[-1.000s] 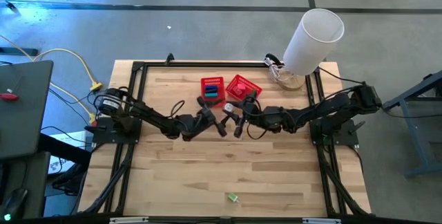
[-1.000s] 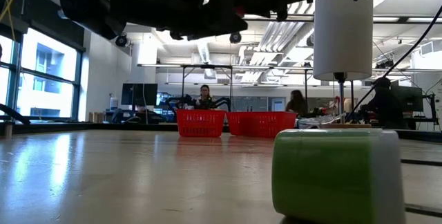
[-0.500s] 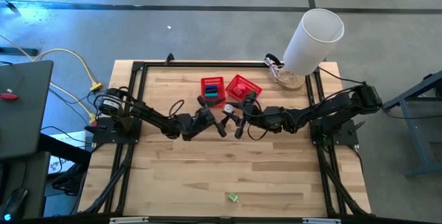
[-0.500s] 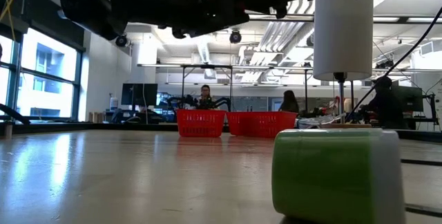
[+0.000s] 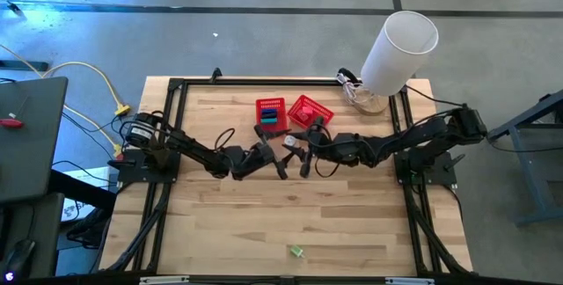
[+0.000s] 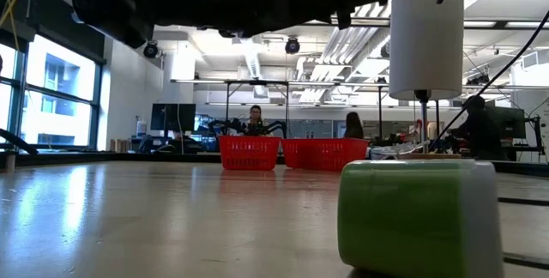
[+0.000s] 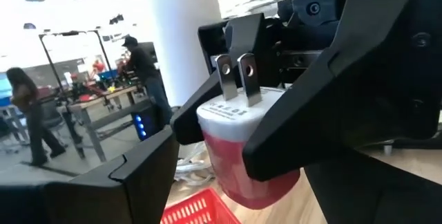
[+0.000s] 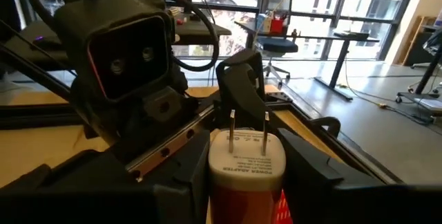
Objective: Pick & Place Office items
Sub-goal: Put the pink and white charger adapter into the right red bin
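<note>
Between the left gripper (image 7: pixel 235 148) and right gripper (image 8: pixel 245 175) we see a red-white plug (image 7: pixel 242 148), prongs up, clamped by the right one only at mid-table, just in front of two red baskets (image 5: pixel 272 113).

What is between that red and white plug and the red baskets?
Nothing visible. The power adapter sits clamped by the right gripper only, just short of the red mesh baskets, with only bare table between.
</note>
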Controlling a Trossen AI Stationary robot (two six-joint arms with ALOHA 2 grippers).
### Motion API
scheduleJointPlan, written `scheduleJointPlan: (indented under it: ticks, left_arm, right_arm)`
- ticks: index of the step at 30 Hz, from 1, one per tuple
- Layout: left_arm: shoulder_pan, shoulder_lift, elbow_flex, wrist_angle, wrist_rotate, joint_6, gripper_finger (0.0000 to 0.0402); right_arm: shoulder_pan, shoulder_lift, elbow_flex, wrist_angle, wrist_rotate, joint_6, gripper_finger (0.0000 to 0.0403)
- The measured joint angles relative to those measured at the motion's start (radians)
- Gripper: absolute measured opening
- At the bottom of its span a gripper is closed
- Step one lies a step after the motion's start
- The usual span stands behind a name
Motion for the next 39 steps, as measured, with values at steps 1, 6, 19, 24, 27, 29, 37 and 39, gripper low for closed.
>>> scheduleJointPlan:
  ticks: [1, 6, 19, 24, 27, 29, 37, 39]
  left_arm:
    - [0.003, 0.0, 0.0, -0.004, -0.002, -0.013, 0.0285]
    - [0.021, 0.0, 0.0, -0.037, 0.002, -0.092, 0.0261]
    - [0.019, 0.0, 0.0, -0.04, -0.037, -0.107, 0.0142]
    - [0.012, 0.0, 0.0, -0.043, -0.048, -0.098, 0.0141]
    - [0.012, 0.0, 0.0, -0.054, -0.05, -0.092, 0.0141]
    - [0.009, 0.0, 0.0, -0.063, -0.05, -0.093, 0.0141]
    - [-0.01, 0.0, 0.002, -0.102, -0.046, -0.096, 0.0141]
    - [-0.01, 0.0, 0.002, -0.112, -0.034, -0.095, 0.0141]
  right_arm:
    - [0.0, 0.0, 0.0, 0.002, -0.002, -0.001, 0.0125]
    - [0.0, 0.0, 0.0, 0.0, 0.0, -0.009, 0.0125]
    - [0.006, 0.0, 0.001, -0.02, 0.0, -0.009, 0.0135]
    - [0.006, 0.0, 0.002, -0.035, -0.003, -0.007, 0.0173]
    - [0.006, 0.0, 0.001, -0.039, 0.002, -0.008, 0.0195]
    - [0.006, 0.0, 0.0, -0.041, 0.002, -0.016, 0.0206]
    - [0.056, -0.015, 0.0, -0.075, 0.001, -0.152, 0.0218]
    - [0.07, -0.028, 0.0, -0.105, 0.002, -0.169, 0.0217]
